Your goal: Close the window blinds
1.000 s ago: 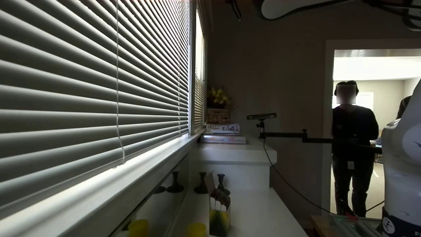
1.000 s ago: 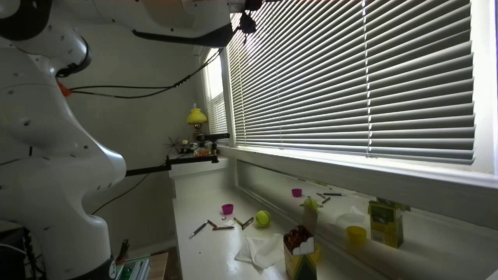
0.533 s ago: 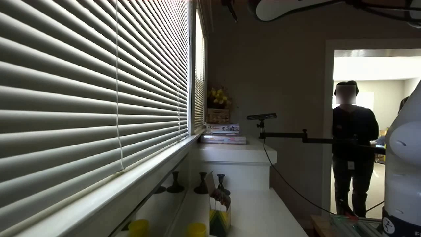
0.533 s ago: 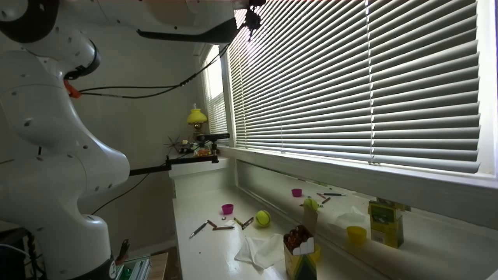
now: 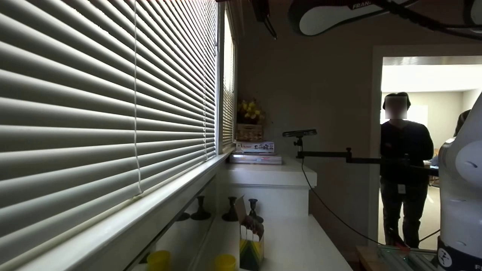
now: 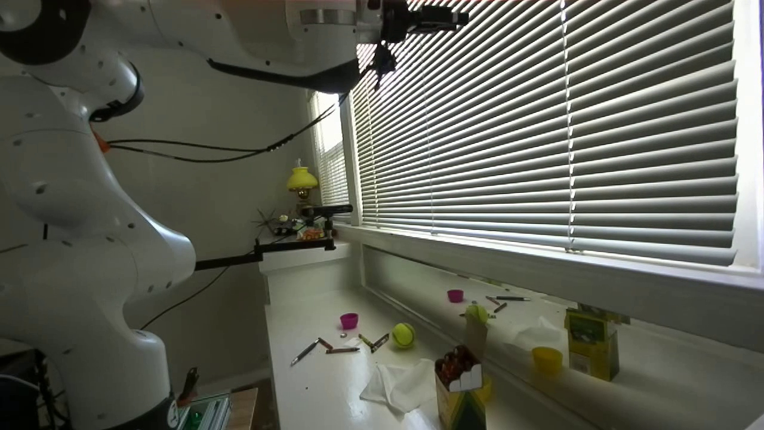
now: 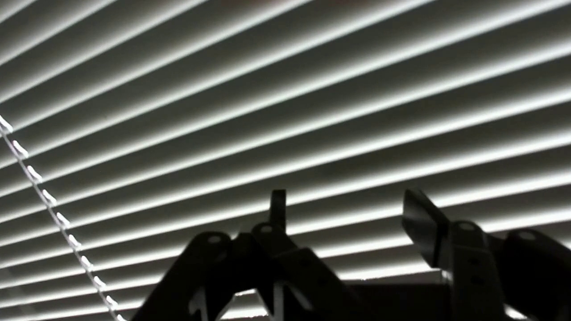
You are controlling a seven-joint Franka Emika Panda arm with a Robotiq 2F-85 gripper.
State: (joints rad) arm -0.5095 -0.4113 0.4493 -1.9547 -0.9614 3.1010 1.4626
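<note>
The window blinds (image 6: 507, 149) span the large window in both exterior views. Their grey slats are tilted, with bright bands showing between them, and the lowest slats come down to the sill (image 6: 537, 272). Slats of the blinds (image 7: 223, 111) fill the wrist view, where a cord (image 7: 68, 229) runs down at the left. My gripper (image 7: 348, 214) stands open, its two fingers well apart, nothing between them. In an exterior view the gripper (image 6: 464, 18) is at the top edge, pointing toward the upper blinds; whether it touches them I cannot tell.
Below the window, a counter holds a crayon box (image 6: 459, 403), a tennis ball (image 6: 403, 335), a pink cup (image 6: 349, 321) and a white cloth (image 6: 399, 385). A camera (image 6: 327, 210) on a black bracket stands at the far end. A person (image 5: 404, 146) stands in the doorway.
The blinds have dropped: their bottom edge hung above the sill a second ago and now lies at it. The arm's front end has since come lower, bringing the gripper's fingers into an exterior view.
</note>
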